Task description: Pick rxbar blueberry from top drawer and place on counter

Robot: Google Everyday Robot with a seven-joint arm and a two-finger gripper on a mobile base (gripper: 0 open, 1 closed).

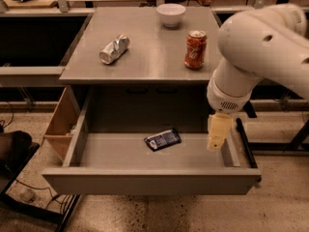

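**One blue bar in the open drawer, tool over the right edge**

One snack bar, the rxbar blueberry (162, 139), lies flat on the grey bottom of the top drawer (116, 154), slightly right of the middle and turned at a slant. The drawer stands pulled out below the desk (149, 62). The white arm (256, 47) reaches in from the right, and its pale tool (216, 141) hangs pointing down over the drawer's right side, well apart from the bar. Whether the tool is apart or together cannot be told. On the desk rest a crushed silver can (114, 49) at the left, an upright red can (195, 49) at the right and a white bowl (171, 14) near the back edge. A wooden side box (60, 124) sits against the drawer's left side.
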